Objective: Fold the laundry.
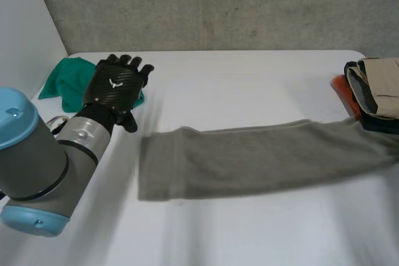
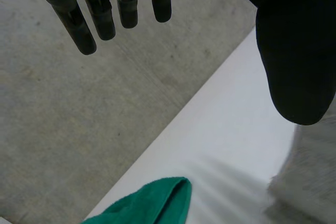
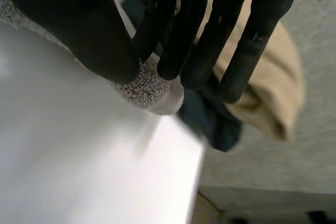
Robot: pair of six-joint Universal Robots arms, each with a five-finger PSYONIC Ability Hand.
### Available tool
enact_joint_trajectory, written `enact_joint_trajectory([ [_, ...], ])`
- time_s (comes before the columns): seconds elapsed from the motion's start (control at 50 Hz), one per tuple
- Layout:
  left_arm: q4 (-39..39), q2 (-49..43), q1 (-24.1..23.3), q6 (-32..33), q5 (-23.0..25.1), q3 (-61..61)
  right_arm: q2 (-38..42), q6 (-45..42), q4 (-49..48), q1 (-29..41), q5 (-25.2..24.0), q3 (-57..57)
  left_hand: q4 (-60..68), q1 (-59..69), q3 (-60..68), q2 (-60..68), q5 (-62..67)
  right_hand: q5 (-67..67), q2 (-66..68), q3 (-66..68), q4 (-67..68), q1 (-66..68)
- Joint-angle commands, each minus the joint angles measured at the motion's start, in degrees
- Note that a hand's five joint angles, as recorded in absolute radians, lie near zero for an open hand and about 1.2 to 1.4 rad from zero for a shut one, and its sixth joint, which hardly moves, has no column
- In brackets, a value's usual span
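— Head view first: where is the laundry?
— A long grey cloth [image 1: 249,160] lies flat across the white table [image 1: 249,85], from left of the middle to the right edge. There it meets a pile of clothes [image 1: 377,85], tan on top with dark blue and orange under it. A green cloth [image 1: 62,79] is bunched at the far left corner.
— Any room?
— Bare table lies in front of the grey cloth and behind it. The left hand [image 1: 115,88] hovers back-up beside the green cloth, apart from the grey one.
— Left wrist view?
— Its fingers [image 2: 73,24] are straight and hold nothing. Beyond them the table's far edge runs along the grey wall [image 2: 79,119].
— Right wrist view?
— The right hand [image 3: 63,19] pinches the grey cloth's end between thumb and fingers. It is at the table's edge, just beside the tan and dark garments.
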Motion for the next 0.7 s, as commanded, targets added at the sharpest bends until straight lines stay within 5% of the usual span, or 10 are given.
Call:
enact_joint_trajectory([
  [0.02, -0.47, 3.04, 0.48, -0.68, -0.07, -1.95, -1.73, -1.84, -0.82, 17.76, -0.57, -4.60, -1.56, -1.24, -1.96, -1.74, -2.62, 13.69, 12.53, 12.12, 11.55, 15.90],
  [0.1, -0.56, 4.88, 0.83, -0.85, -0.07, -3.01, -2.17, 0.54, -5.04, 29.11, -1.27, -6.54, -1.56, -1.24, -1.96, -1.74, -2.62, 13.69, 12.53, 12.12, 11.55, 15.90],
  [0.2, -0.56, 7.17, 1.80, -0.94, -0.07, -4.15, -0.24, 0.62, -12.60, 46.33, -8.03, -7.25, -1.56, -1.24, -1.96, -1.74, -2.62, 13.69, 12.53, 12.12, 11.55, 15.90],
  [0.34, -0.56, 7.52, 1.37, -1.91, -0.07, -5.03, 12.57, -0.43, -12.09, 61.01, -13.49, -10.49, -1.56, -1.24, -1.96, -1.74, -2.62, 13.69, 12.53, 12.12, 11.55, 15.90],
  [0.4, -0.47, 7.43, 1.10, -2.35, -0.07, -5.03, 13.73, -0.69, -10.07, 62.26, -13.23, -11.46, -1.56, -1.24, -1.96, -1.74, -2.62, 13.41, 12.26, 11.84, 11.27, 15.63],
  [0.42, -0.39, 7.43, 1.01, -2.78, 0.02, -4.86, 13.65, -0.61, -9.54, 62.18, -12.70, -11.64, -1.56, -1.24, -1.96, -1.74, -2.62, -3.07, -4.23, -4.65, -5.21, -0.86],
  [0.44, -0.30, 7.35, 0.92, -3.13, 0.02, -4.77, 13.56, 0.18, -9.36, 62.00, -11.65, -11.64, -1.56, -1.24, -1.96, -1.74, -2.62, -38.38, -39.53, -39.95, -40.52, -36.16],
  [0.46, -0.30, 7.35, 0.92, -3.23, 0.02, -4.59, 13.47, 0.79, -9.27, 61.91, -10.34, -11.64, -1.56, -1.24, -1.96, -1.74, -2.62, -56.31, -57.47, -57.88, -58.45, -54.10],
  [0.58, 0.05, 6.64, -1.27, -4.98, -0.07, -3.27, 6.29, 12.28, -7.17, 56.40, 0.91, -9.28, -1.56, -1.24, -1.96, -1.74, -2.62, -56.31, -57.47, -57.88, -58.45, -54.10],
  [0.7, 0.14, 3.83, -6.63, -5.16, -0.07, -1.60, 2.31, 22.24, 0.21, 45.40, -0.48, -3.65, -1.56, -1.24, -1.96, -1.74, -2.62, -56.31, -57.47, -57.88, -58.45, -54.10],
])
